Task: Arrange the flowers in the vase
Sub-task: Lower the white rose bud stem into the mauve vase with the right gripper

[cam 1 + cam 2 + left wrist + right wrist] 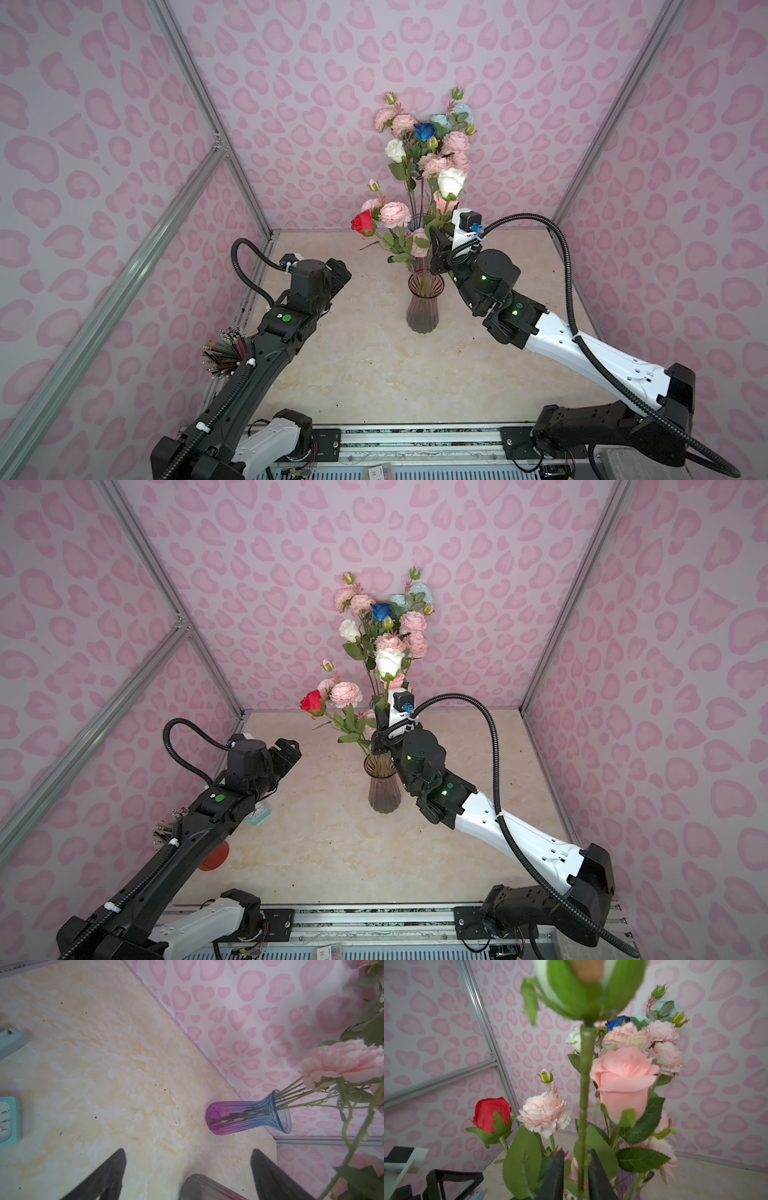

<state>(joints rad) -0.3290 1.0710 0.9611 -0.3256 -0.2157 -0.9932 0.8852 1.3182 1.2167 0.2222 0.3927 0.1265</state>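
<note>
Green stem of a white rose [451, 183] runs between the jaws of the right gripper [576, 1151], which stand narrowly apart around it with a gap on one side, just above the vase [423, 311] toward the back edge of the surface [353, 374]. Other flowers [395, 214] already stand in it. The left gripper [188, 1150] gapes wide and empty near the left edge. No loose flower shows lying about, so the arranging looks almost finished.

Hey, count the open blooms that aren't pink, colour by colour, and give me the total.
Red rose: 1
Deep blue rose: 1
White roses: 2
Light blue blooms: 2
Total: 6
</note>
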